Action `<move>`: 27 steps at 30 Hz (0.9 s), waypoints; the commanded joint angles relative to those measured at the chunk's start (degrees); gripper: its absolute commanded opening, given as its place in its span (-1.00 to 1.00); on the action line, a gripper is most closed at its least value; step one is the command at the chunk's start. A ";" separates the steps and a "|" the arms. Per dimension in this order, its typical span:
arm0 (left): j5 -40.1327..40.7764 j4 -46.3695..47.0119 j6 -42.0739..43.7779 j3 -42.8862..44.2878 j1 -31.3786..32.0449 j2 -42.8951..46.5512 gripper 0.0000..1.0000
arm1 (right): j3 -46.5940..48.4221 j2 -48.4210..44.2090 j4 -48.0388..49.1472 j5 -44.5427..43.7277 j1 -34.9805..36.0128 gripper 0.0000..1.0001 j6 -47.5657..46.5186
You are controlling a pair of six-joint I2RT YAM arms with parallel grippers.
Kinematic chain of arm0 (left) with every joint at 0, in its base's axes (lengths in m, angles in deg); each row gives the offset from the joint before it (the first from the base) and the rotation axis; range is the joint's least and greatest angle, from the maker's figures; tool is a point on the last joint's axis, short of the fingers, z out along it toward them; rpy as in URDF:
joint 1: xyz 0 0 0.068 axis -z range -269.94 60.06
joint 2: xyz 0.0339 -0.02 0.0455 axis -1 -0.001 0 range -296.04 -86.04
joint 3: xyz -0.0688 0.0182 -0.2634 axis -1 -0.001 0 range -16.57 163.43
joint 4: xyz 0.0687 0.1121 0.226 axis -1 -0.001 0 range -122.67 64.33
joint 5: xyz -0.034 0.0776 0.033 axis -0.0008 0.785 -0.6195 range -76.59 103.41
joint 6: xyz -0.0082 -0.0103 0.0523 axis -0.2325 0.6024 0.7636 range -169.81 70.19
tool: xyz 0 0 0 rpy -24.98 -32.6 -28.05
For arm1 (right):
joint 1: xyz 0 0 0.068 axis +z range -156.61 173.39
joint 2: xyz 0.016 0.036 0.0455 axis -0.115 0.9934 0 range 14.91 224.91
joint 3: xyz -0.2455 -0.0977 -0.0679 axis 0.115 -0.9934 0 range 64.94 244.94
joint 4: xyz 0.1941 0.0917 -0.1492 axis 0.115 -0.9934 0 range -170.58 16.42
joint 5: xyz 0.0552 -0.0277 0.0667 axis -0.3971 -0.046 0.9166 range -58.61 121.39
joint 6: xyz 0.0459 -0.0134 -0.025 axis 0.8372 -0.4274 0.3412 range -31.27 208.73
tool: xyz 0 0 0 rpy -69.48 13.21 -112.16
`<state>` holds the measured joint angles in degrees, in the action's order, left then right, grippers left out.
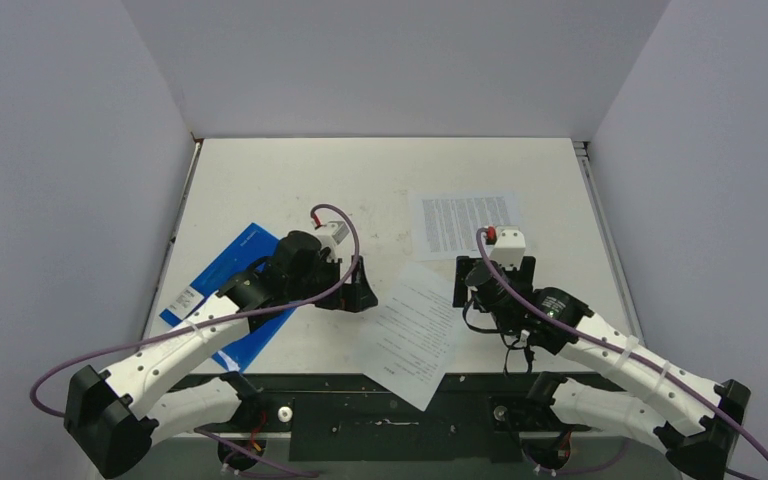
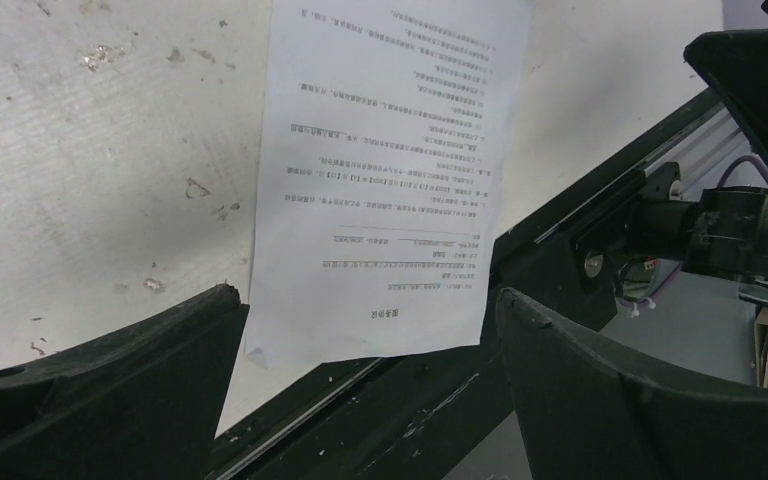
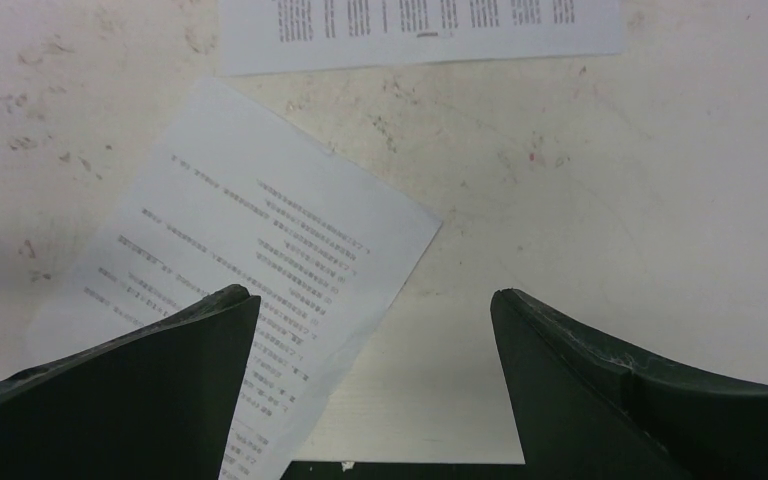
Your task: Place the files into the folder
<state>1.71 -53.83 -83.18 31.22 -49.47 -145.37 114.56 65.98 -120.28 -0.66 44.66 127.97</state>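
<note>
The blue folder (image 1: 228, 268) lies flat at the left of the table, its white label (image 1: 187, 298) near the front; my left arm covers part of it. One printed sheet (image 1: 465, 222) lies at the back right. The other sheet (image 1: 415, 330) lies tilted at the front centre and overhangs the table's near edge. My left gripper (image 1: 356, 290) is open and empty, just left of that sheet, which shows between its fingers in the left wrist view (image 2: 390, 170). My right gripper (image 1: 494, 278) is open and empty above bare table, between the two sheets (image 3: 250, 260) (image 3: 420, 30).
The black frame rail (image 1: 380, 395) runs along the table's near edge under the overhanging sheet. White walls enclose the table on the left, back and right. My right arm (image 2: 740, 230) shows at the right of the left wrist view.
</note>
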 commanded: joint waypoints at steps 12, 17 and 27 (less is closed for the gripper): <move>2.87 13.75 -6.47 -4.05 5.60 -16.48 0.93 | -15.05 3.74 12.31 18.58 -10.34 0.80 5.70; 3.14 15.78 -7.02 -3.64 5.98 -21.57 0.93 | -18.31 3.69 15.62 21.14 -10.88 0.79 6.86; 3.25 18.70 -6.83 -1.02 6.20 -29.70 0.93 | -20.87 2.53 15.98 20.49 -11.84 0.79 8.84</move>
<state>4.50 -39.06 -89.97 27.37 -43.62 -172.69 93.78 69.83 -106.16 20.54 33.43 135.14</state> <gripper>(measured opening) 0.965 0.898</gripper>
